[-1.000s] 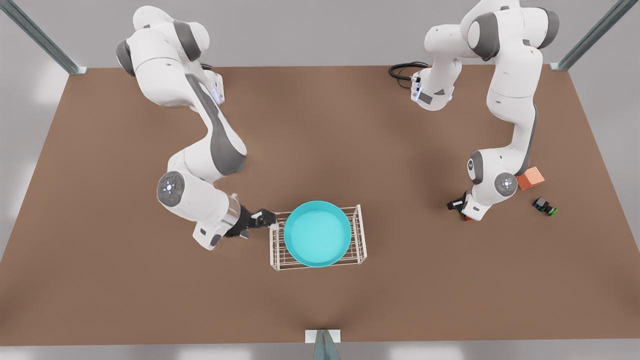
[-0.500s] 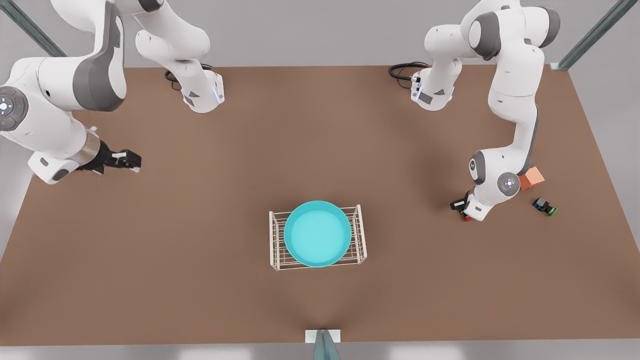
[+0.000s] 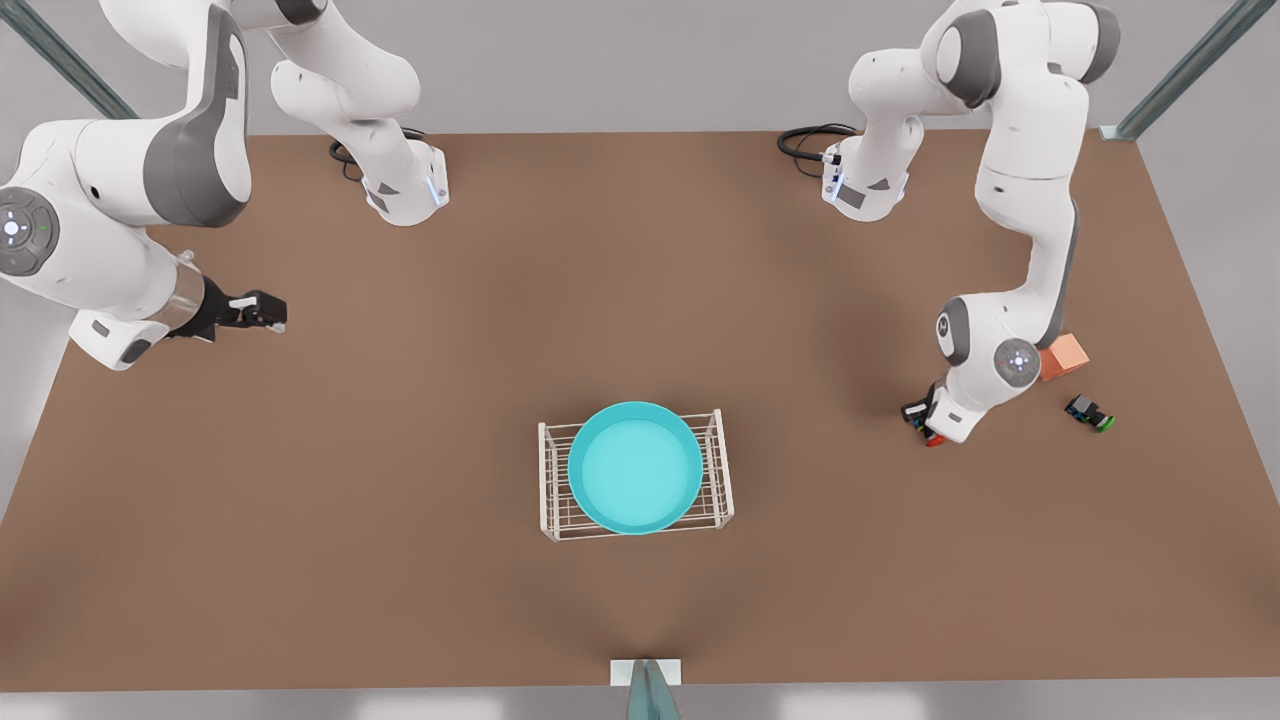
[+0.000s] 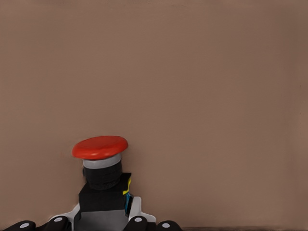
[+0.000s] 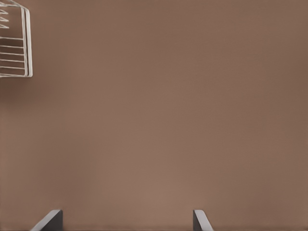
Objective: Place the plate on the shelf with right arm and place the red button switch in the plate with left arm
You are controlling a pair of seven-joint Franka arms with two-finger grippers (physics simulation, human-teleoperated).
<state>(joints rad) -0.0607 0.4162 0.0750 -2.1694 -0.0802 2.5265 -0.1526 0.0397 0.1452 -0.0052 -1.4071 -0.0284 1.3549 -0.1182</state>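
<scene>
Worktop [image 3: 400, 560]: brown matte board, spreading across most of the front view.
Wall [image 3: 620, 60]: plain pale grey, running behind the far edge.
Struts [image 3: 1185, 70]: grey metal bars, slanting at both far corners.
Bracket [image 3: 646, 680]: sitting at the near edge's middle.

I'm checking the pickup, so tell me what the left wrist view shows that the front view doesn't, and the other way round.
The left wrist view adds the close-up: the red button switch upright, its grey-black body clamped in the left gripper. The front view adds the layout: the plate lying on the shelf, the orange cube, the green-capped switch, and the right gripper waiting at the front view's left. Both show the brown table and the left gripper at the red switch.
</scene>
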